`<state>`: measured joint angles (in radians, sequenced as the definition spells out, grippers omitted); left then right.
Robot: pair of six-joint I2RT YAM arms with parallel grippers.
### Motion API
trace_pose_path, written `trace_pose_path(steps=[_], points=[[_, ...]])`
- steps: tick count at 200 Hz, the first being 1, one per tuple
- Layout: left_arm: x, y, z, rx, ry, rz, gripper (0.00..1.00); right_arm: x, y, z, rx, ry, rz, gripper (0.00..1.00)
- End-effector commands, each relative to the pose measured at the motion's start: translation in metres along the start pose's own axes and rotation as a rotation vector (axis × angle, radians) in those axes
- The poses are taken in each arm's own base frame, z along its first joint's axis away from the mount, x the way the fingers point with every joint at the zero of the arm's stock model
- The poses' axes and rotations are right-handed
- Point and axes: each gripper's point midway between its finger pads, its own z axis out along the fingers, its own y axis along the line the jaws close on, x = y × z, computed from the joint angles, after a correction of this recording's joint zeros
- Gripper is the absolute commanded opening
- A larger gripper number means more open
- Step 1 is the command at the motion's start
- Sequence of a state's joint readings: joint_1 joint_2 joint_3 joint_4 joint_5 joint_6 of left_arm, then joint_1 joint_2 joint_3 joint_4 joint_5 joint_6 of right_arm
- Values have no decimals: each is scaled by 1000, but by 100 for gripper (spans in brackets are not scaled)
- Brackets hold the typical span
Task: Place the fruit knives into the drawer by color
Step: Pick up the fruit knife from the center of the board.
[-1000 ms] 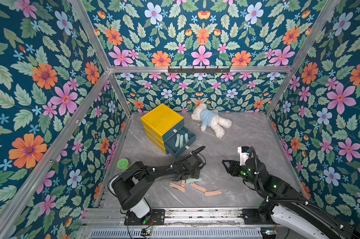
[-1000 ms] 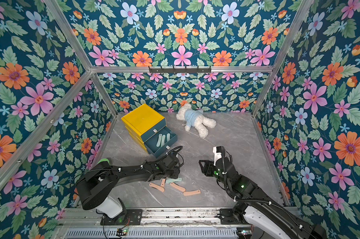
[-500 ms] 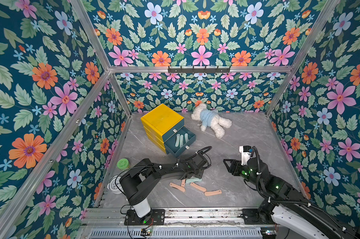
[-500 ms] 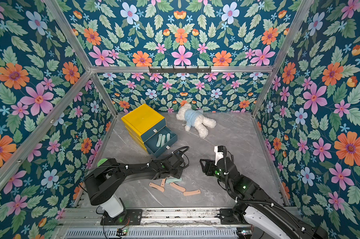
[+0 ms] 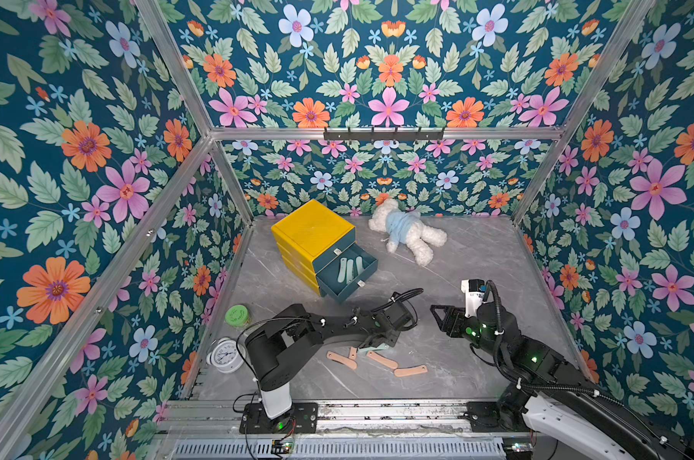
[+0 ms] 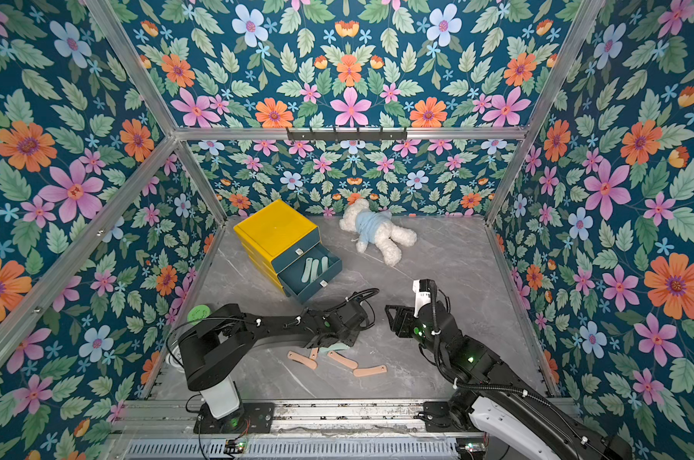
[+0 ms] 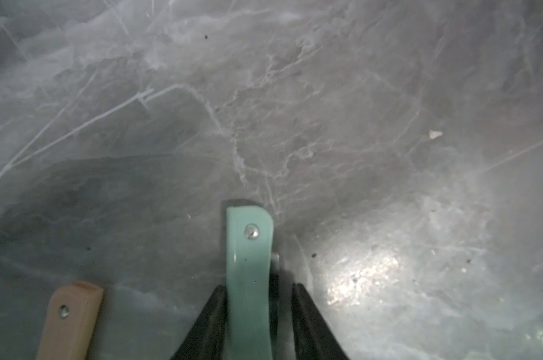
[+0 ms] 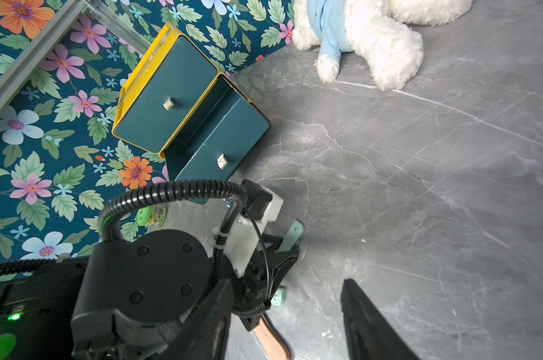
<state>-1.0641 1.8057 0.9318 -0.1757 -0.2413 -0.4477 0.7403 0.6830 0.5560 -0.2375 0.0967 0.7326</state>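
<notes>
On the grey marble table, my left gripper [image 5: 377, 347] [image 7: 259, 299] is down over a pale teal fruit knife [image 7: 248, 280] [image 5: 378, 349]. Its jaws stand narrowly either side of the knife: one finger touches it and a thin gap shows at the other. The knife lies on the table. Several salmon pink knives [image 5: 382, 359] [image 6: 364, 371] lie just in front, and one [image 7: 67, 318] lies beside the teal one. The open teal drawer [image 5: 349, 291] of the yellow cabinet [image 5: 313, 231] holds three teal knives [image 5: 349, 270]. My right gripper [image 5: 437, 314] [image 8: 282, 290] hovers open and empty to the right.
A white teddy bear in a blue shirt [image 5: 407, 235] lies at the back beside the cabinet. A green-lidded jar [image 5: 237, 316] and a small white clock [image 5: 226, 354] stand by the left wall. Floral walls close in three sides.
My left gripper has moved to the right onto the teal knife, and its jaws have narrowed around it. The right arm has stayed still.
</notes>
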Motion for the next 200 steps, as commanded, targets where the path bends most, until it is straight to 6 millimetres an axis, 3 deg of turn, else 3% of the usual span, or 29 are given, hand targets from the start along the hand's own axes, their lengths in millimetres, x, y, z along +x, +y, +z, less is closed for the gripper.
trace_pose_path(steps=[1, 30, 57, 82, 109, 131, 154, 200], points=[[64, 26, 6, -101, 236, 93, 32, -7, 3, -2, -8, -26, 7, 58], [62, 29, 7, -117, 219, 91, 25, -8, 2, -3, -4, -32, 8, 58], [42, 24, -1, -96, 146, 67, 22, -8, 2, -2, -4, -36, 12, 58], [2, 17, -24, -66, 26, 32, 22, -9, 2, -2, 2, -38, 11, 58], [-56, -1, -60, 20, -124, -22, 22, -10, 1, -2, 10, -43, 17, 58], [-89, -3, -89, 50, -212, -41, 23, -10, 2, -4, 9, -40, 19, 58], [-112, 22, -117, 19, -278, -80, 23, -10, 2, -4, 9, -36, 18, 58], [-147, 125, -174, -184, -423, -211, 25, -10, 4, -1, 3, -35, 23, 58]])
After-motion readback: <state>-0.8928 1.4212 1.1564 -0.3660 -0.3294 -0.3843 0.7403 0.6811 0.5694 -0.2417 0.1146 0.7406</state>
